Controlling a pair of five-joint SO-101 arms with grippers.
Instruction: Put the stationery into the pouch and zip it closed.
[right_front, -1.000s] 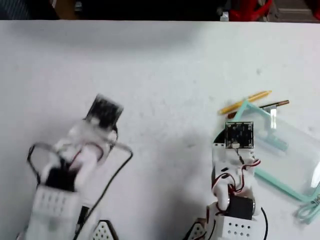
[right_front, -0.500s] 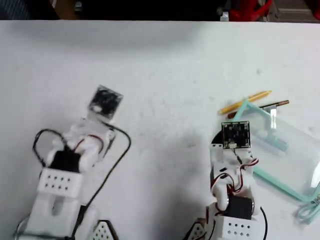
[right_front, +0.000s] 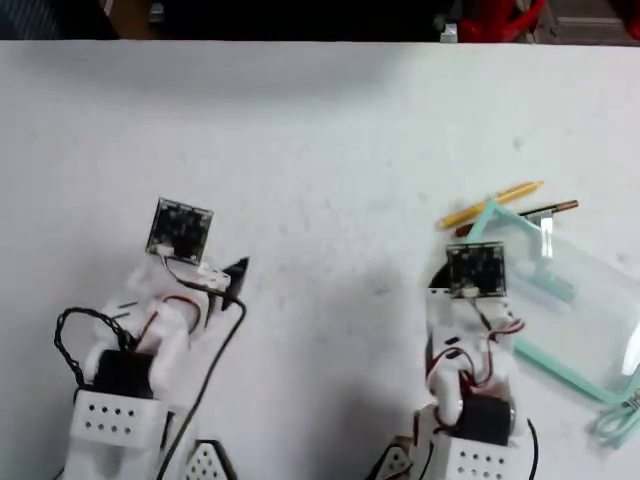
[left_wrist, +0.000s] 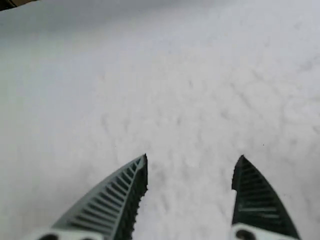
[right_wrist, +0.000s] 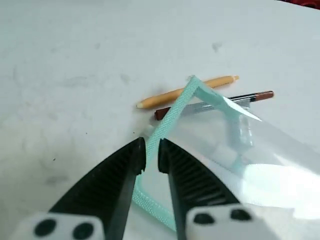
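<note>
Lying at the right of the table (right_front: 330, 130), the clear, teal-edged pouch (right_front: 570, 300) has a yellow pen (right_front: 490, 204) and a brown pen (right_front: 545, 210) side by side at its far corner. The right gripper (right_wrist: 151, 145) hovers empty over the pouch's teal edge near that corner. The left gripper (left_wrist: 193, 159) hangs with fingers spread over bare table, well apart.

I see a white table (right_front: 330, 120) with faint scuffs across it and one small dark mark (right_front: 517, 143) toward its far right part. Beyond the table's far edge I make out a dark strip (right_front: 300, 20) with a red object (right_front: 497, 18) toward its right end.
</note>
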